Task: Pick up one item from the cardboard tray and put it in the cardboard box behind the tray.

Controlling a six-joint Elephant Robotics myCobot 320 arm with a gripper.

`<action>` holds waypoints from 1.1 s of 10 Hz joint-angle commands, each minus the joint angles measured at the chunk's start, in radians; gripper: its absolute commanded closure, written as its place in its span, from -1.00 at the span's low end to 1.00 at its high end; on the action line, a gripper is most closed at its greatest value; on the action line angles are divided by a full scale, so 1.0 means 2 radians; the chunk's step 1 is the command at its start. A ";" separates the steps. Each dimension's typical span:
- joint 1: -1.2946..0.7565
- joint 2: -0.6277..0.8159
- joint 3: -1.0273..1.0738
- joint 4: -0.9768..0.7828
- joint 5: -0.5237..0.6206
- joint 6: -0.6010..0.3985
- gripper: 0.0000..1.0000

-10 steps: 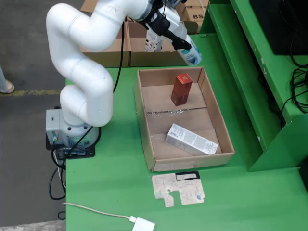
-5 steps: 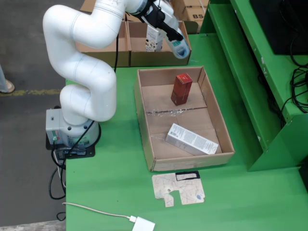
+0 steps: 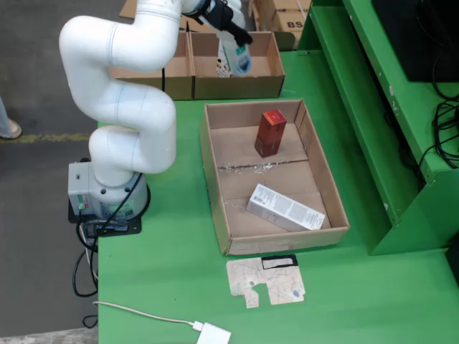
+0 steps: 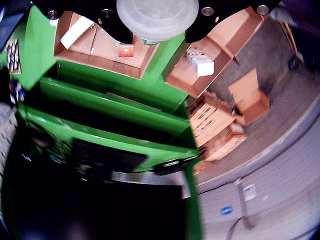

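In the fixed view my gripper (image 3: 228, 29) is shut on a white bottle with a blue end (image 3: 237, 54). It hangs tilted over the open cardboard box (image 3: 237, 87) behind the tray. A white printed carton (image 3: 224, 69) lies in that box, partly hidden by the bottle. The cardboard tray (image 3: 215, 179) holds an upright red box (image 3: 270, 132) and a flat white box (image 3: 285, 208). In the wrist view the bottle's round end (image 4: 156, 17) fills the top between black fingers (image 4: 112, 22). The tray (image 4: 97, 59) and the rear box (image 4: 225, 47) lie beyond.
A second cardboard box (image 3: 154, 82) stands left of the target box, with more cartons (image 3: 283, 14) behind. Green racking (image 3: 387, 107) and cables (image 3: 445, 136) rise on the right. A flat cardboard scrap (image 3: 267, 281) and a white adapter with cable (image 3: 214, 334) lie near the front edge.
The arm has swung left and back with the bottle, from above the tray's far right corner to above the cardboard box behind it. The tray's two boxes have not moved.
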 commanded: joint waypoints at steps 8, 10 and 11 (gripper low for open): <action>0.080 -0.012 0.007 0.013 0.054 -0.190 1.00; 0.084 -0.008 0.007 0.012 0.064 -0.208 1.00; 0.091 -0.013 0.007 0.016 0.069 -0.224 1.00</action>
